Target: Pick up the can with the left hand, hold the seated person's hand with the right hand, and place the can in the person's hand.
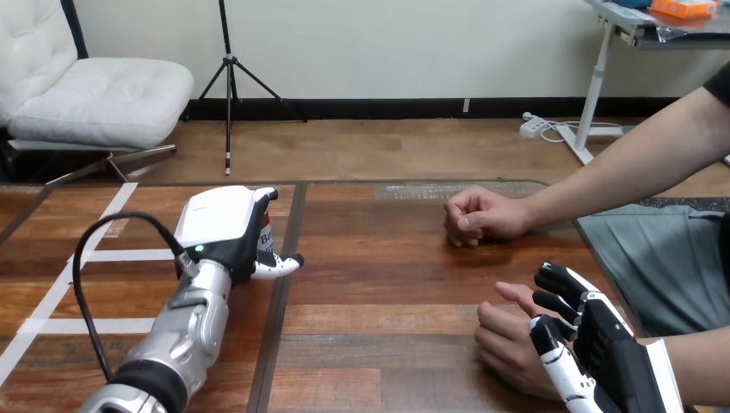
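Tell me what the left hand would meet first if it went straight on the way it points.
The can: the left hand is right against it, fingers seemingly curled round it. Beyond the can the table looks bare along that line, though depth is hard to judge.

Brown plank-patterned wooden surface, white stripes toward its left edge; red-and-white metal can with dark lettering.

Left hand curls round the can; right hand lies against the person's nearer hand.
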`<state>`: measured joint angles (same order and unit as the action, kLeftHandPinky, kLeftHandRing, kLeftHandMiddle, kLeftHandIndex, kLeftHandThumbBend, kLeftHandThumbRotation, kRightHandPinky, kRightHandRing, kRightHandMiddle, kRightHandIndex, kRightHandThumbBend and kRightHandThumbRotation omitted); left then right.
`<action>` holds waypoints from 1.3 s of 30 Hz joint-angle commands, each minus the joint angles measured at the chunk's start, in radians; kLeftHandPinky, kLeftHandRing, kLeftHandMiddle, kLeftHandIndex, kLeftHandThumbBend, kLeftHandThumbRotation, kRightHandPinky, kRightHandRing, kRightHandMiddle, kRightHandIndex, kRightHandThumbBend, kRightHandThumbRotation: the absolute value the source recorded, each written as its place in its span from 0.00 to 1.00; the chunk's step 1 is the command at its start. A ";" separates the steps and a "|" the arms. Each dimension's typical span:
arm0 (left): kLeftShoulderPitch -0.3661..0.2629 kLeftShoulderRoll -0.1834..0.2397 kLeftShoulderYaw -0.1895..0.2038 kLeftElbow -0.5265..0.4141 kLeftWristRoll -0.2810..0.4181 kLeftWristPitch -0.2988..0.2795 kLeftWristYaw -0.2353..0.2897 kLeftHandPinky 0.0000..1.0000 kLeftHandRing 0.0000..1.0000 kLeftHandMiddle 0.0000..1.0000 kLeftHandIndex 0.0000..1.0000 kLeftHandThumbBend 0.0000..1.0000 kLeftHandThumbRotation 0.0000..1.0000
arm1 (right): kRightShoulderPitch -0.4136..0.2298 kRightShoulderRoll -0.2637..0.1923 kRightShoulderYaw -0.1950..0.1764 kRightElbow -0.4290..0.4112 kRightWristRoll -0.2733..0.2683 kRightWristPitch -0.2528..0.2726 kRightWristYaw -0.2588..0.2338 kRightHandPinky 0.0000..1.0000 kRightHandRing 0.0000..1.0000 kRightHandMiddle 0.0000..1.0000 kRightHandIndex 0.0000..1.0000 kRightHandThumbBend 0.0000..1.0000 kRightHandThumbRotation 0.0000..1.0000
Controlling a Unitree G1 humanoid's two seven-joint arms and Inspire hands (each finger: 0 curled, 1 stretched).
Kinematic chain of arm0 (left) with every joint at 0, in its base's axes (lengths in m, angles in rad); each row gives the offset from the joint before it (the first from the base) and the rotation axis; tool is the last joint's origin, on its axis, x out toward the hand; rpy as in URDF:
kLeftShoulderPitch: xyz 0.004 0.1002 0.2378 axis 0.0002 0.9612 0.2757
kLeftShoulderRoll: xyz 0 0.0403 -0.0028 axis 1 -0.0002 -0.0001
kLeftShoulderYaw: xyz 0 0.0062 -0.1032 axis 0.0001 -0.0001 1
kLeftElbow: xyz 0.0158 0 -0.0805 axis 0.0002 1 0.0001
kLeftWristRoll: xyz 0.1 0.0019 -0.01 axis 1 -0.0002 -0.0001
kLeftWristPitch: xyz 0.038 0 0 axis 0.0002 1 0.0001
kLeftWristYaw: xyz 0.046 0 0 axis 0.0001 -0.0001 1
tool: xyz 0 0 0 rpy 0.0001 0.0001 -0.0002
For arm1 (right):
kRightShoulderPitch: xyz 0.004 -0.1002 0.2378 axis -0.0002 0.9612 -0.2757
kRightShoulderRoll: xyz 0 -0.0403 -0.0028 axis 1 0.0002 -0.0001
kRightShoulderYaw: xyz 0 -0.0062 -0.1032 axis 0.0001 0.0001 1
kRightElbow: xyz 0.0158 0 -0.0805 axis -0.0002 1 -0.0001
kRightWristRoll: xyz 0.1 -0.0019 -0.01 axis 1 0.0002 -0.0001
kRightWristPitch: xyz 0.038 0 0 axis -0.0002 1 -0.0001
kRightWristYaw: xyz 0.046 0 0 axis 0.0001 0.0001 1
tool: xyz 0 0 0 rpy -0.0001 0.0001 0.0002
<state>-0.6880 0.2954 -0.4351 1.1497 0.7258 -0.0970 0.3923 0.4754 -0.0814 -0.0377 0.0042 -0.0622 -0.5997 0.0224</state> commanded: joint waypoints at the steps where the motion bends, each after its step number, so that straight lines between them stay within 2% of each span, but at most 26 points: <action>1: -0.067 -0.003 -0.009 0.004 -0.005 0.007 -0.014 0.78 0.84 0.85 0.84 0.73 0.26 | -0.033 0.003 0.006 -0.023 0.006 -0.008 0.003 0.76 0.82 0.85 0.83 0.55 0.62; 7: -0.061 -0.004 -0.004 -0.002 -0.013 0.014 0.002 0.74 0.80 0.82 0.81 0.75 0.15 | -0.033 0.004 0.007 -0.022 0.016 -0.006 0.007 0.76 0.82 0.85 0.83 0.55 0.62; 11: -0.051 -0.007 0.014 -0.004 -0.031 0.001 0.039 0.72 0.77 0.79 0.78 0.75 0.08 | -0.032 0.003 0.006 -0.021 0.006 -0.010 0.004 0.76 0.82 0.85 0.83 0.55 0.62; 13: -0.048 -0.009 0.021 -0.006 -0.040 -0.001 0.045 0.71 0.77 0.78 0.77 0.74 0.07 | -0.031 0.003 0.007 -0.022 0.006 -0.009 0.005 0.76 0.82 0.85 0.83 0.55 0.62; 22: -0.026 -0.007 0.053 -0.007 -0.089 -0.084 0.128 0.65 0.72 0.75 0.74 0.70 0.02 | -0.032 0.003 0.009 -0.019 0.017 -0.017 0.012 0.77 0.83 0.85 0.83 0.54 0.61; 29: -0.021 -0.010 0.061 0.001 -0.112 -0.103 0.178 0.61 0.68 0.71 0.70 0.68 0.00 | -0.034 0.002 0.007 -0.021 0.008 -0.016 0.009 0.76 0.83 0.85 0.83 0.54 0.61; 39: -0.020 -0.012 0.071 0.011 -0.129 -0.120 0.211 0.56 0.61 0.64 0.64 0.67 0.00 | -0.037 0.002 0.007 -0.017 0.004 -0.019 0.008 0.76 0.83 0.85 0.83 0.53 0.61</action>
<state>-0.6836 0.2901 -0.3789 1.1511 0.6065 -0.2000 0.5715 0.4756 -0.0814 -0.0369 0.0042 -0.0534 -0.5996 0.0298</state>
